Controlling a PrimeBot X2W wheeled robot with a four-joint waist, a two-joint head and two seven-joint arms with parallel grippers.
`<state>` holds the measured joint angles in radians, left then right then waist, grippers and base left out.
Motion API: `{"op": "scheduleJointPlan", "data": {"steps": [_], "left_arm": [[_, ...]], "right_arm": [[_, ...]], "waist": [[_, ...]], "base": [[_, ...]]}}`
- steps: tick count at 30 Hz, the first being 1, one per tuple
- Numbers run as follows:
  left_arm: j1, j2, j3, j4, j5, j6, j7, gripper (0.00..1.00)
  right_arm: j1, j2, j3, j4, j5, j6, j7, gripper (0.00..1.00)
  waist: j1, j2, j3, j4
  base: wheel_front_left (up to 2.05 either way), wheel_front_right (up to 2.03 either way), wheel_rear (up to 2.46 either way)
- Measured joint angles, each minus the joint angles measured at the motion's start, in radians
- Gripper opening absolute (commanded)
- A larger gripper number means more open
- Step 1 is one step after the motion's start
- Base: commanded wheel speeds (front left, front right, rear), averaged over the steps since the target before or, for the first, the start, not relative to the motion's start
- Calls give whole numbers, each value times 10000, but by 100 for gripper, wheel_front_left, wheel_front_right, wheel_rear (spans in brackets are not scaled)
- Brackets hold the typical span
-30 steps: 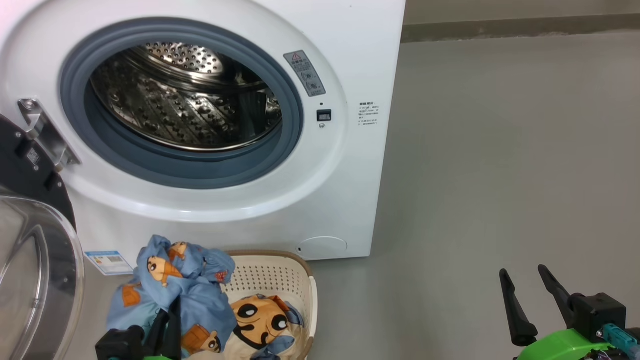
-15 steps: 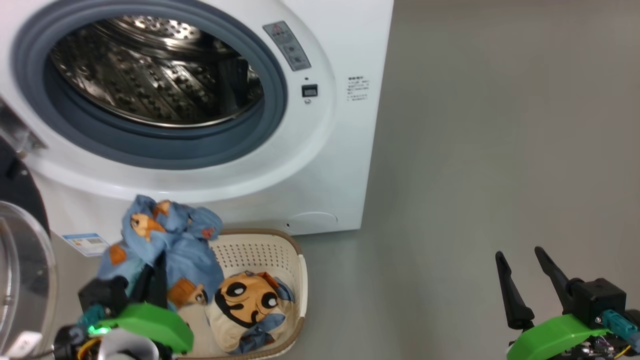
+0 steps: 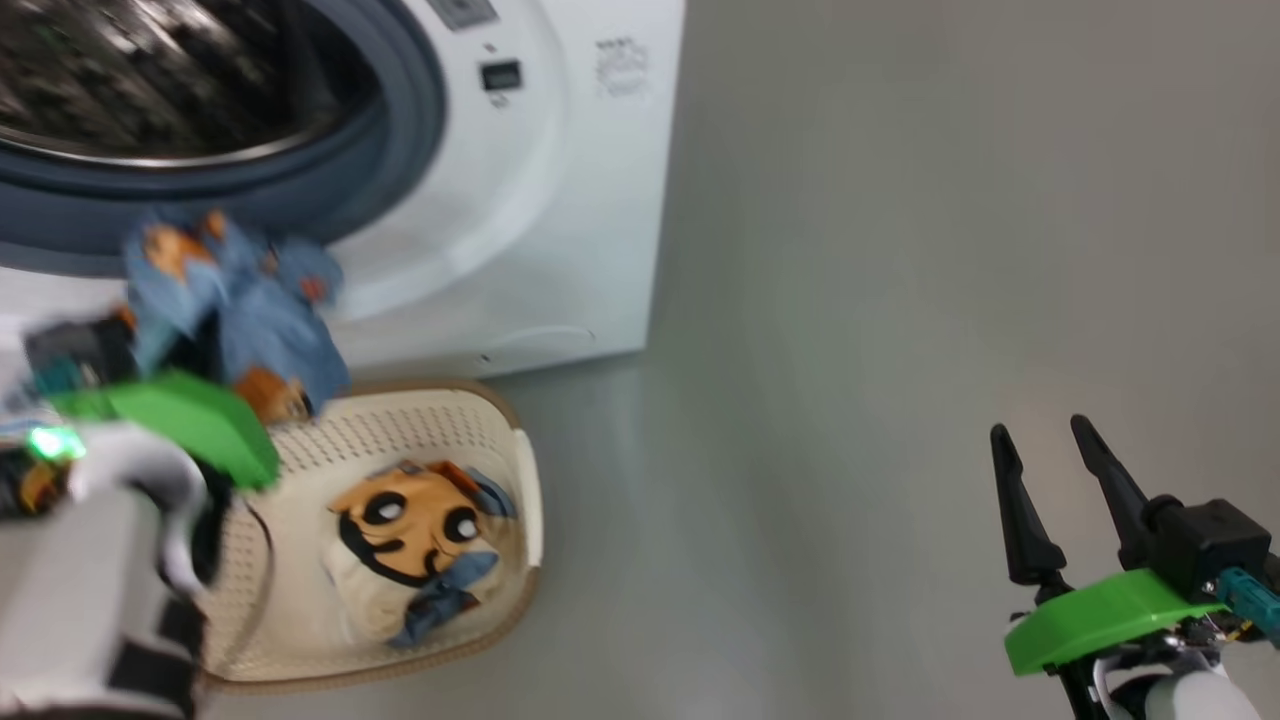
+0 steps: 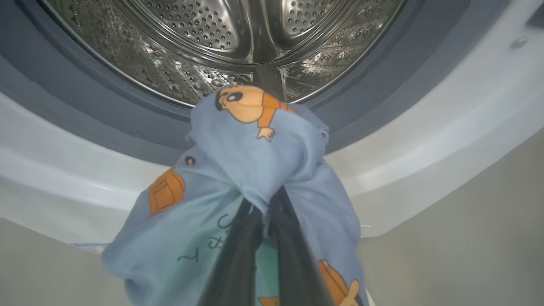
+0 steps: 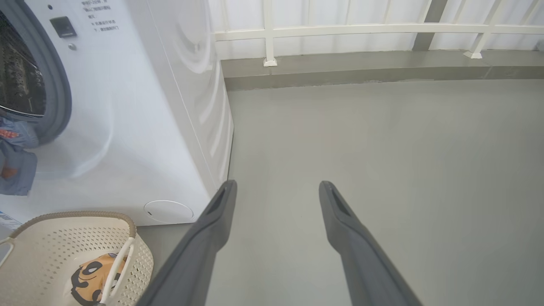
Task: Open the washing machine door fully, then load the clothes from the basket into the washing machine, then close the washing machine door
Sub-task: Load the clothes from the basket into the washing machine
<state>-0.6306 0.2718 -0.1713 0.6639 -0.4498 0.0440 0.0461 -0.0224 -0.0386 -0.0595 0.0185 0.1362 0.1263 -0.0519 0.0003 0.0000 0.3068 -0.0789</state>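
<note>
**First one going in!**

My left pincer [image 4: 267,205] is clenched on a bunched fold of the blue garment [image 4: 255,148]. It's soft, light and floppy, so mid-bundle is the best place to pinch. It hangs at the washing machine [image 3: 560,200] opening, and a second ago it hung lower, by the basket [image 3: 500,420]. My right pincer [image 3: 1040,430] is spread and empty.

surface: grey floor [image 3: 880,300] | on it: washing machine [image 3: 580,230], basket [image 3: 420,415] just beside its front | touching: unclear, blurred
</note>
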Motion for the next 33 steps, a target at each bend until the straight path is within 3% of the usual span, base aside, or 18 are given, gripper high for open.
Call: {"op": "scheduleJointPlan", "data": {"steps": [10,19,27,33], "left_arm": [[-2881,1158,341,817,-144,-184,1415,0],[-4752,2069,625,968,-203,-318,1902,0],[-5706,2798,1193,759,-332,-345,585,0],[-6322,3145,1287,995,-56,-433,-1028,0]], "right_arm": [[-967,-2,376,807,583,0,-788,100],[-1665,-2,660,1444,1020,0,-1338,100],[-2000,0,888,1799,1160,0,-1613,100],[-2035,0,918,1992,1185,0,-1714,100]], "waist": [[-1,0,1449,-827],[-1,0,2655,-1493],[-1,0,3449,-2031],[-1,0,3766,-2264]], "base": [[0,0,0],[0,0,0],[0,0,0],[0,0,0]]}}
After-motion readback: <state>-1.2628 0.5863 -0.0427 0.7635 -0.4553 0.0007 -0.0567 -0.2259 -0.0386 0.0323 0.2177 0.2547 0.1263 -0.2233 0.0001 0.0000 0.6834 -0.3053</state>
